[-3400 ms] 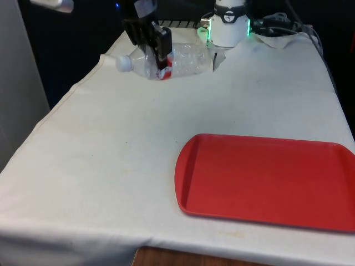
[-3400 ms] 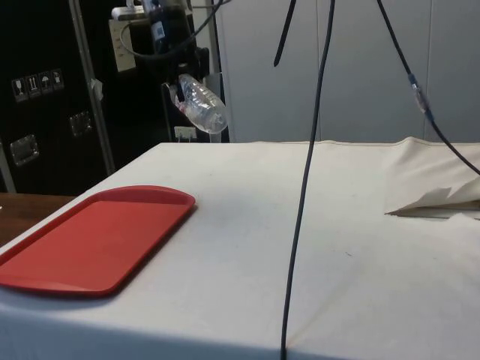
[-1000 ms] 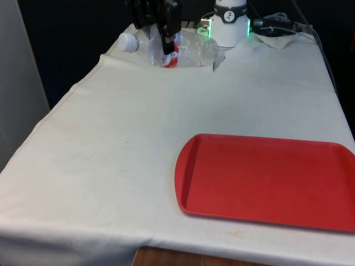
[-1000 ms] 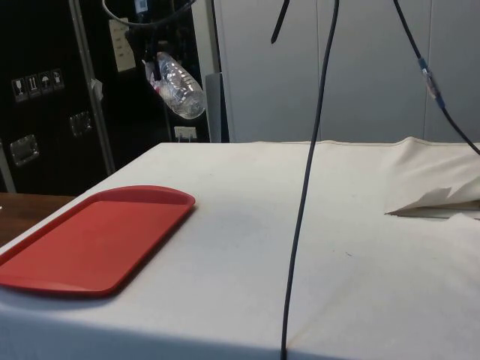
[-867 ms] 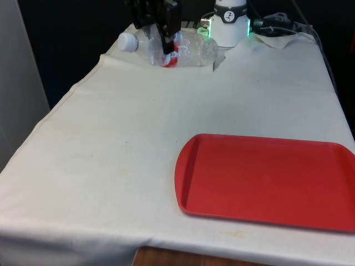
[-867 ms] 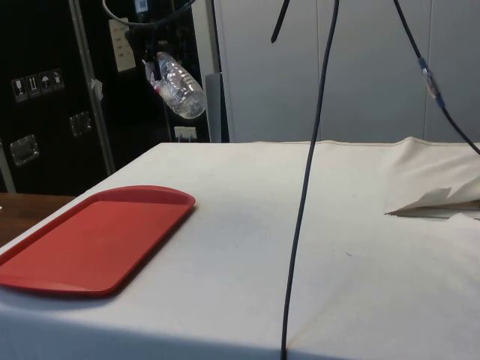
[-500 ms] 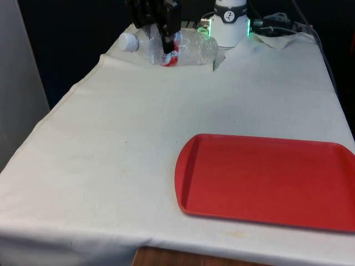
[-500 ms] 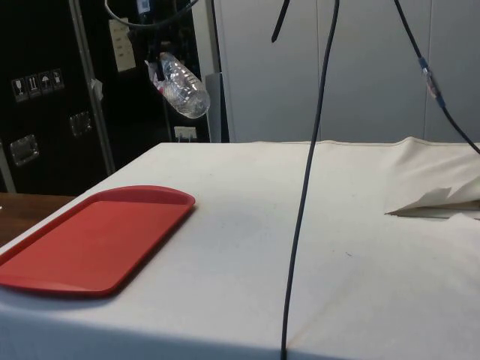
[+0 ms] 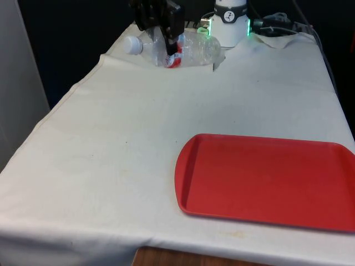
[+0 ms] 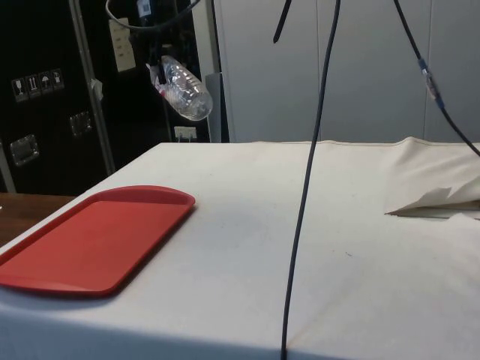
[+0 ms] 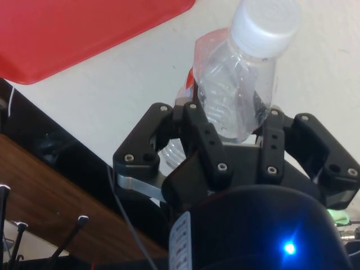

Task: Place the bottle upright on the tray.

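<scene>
Side view shows you the gripper [image 10: 159,69] high over the far end of the tabletop [image 10: 315,225], its fingers [image 11: 205,140] squeezed shut on the middle of the clear bottle [image 10: 185,90], which hangs on a slant (white cap one way, base the other). That middle hold looks steady, but you must tip the bottle up before it can stand. Your red tray [image 9: 266,180] is well apart, with lots of open cloth between.
</scene>
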You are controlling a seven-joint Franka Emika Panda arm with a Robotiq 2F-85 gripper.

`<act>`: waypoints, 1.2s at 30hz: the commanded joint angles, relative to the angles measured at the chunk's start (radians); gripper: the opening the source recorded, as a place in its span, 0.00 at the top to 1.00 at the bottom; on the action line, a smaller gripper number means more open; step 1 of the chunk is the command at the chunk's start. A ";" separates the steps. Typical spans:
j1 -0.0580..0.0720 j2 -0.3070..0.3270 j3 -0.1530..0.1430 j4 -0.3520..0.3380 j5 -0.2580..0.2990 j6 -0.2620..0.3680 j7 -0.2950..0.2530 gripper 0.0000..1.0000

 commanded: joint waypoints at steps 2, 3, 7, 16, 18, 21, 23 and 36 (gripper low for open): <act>0.007 -0.011 -0.004 -0.015 -0.003 0.009 -0.002 0.65; 0.006 -0.009 -0.003 -0.013 -0.003 0.008 0.000 0.65; 0.005 -0.005 0.002 -0.012 -0.002 0.007 0.005 0.65; 0.017 -0.030 -0.002 -0.050 -0.009 0.010 0.013 0.65; 0.018 -0.034 -0.003 -0.055 -0.010 0.007 0.011 0.65; 0.019 -0.039 -0.004 -0.061 -0.012 0.002 0.007 0.65; 0.020 -0.043 -0.005 -0.066 -0.013 -0.002 0.007 0.65; 0.015 -0.039 0.000 -0.059 -0.013 -0.019 0.007 0.65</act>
